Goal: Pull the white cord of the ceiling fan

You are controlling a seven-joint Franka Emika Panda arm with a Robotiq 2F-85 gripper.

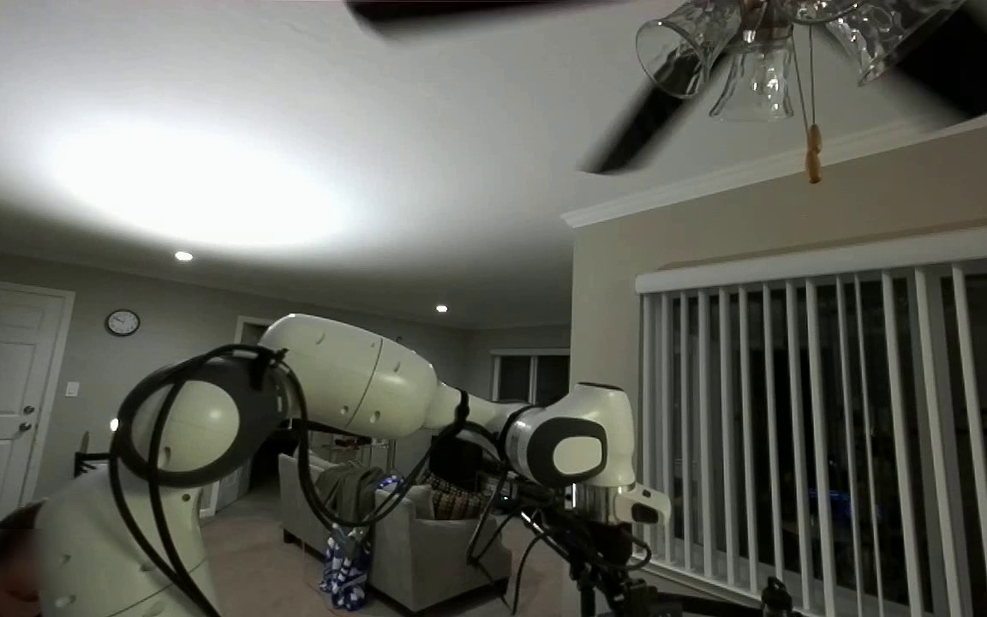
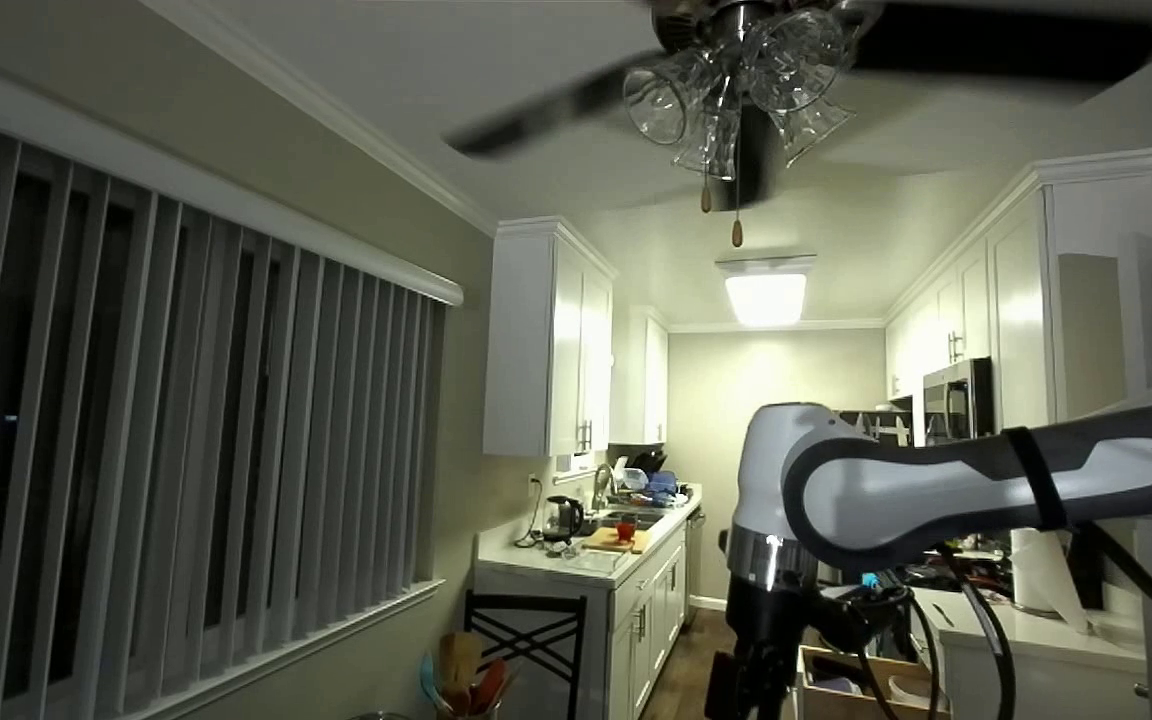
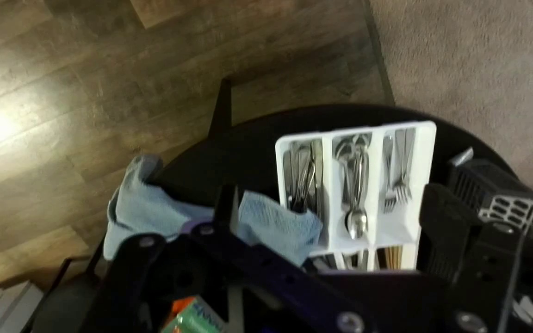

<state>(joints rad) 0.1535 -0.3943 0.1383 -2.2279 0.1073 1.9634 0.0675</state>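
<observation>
The ceiling fan (image 1: 755, 86) hangs at the top of both exterior views (image 2: 796, 65), with glass shades and dark, motion-blurred blades. Two thin pull cords hang from its centre, close together. One pale cord (image 1: 812, 86) ends in a small wooden knob (image 1: 814, 167); the cord (image 2: 737, 200) with the lower knob (image 2: 737, 234) also shows in an exterior view. Which is the white one I cannot tell. My gripper (image 3: 332, 208) is open and empty in the wrist view, its fingers wide apart. It points down, far below the fan and cords (image 2: 746, 685).
Below the gripper, a dark round table (image 3: 238, 152) holds a white cutlery tray (image 3: 375, 185), a blue cloth (image 3: 155, 210) and a dark slotted box (image 3: 484, 185). Vertical blinds (image 1: 810, 411) cover a window. A sofa (image 1: 438, 548) and a person's head (image 1: 14, 548) show behind the arm.
</observation>
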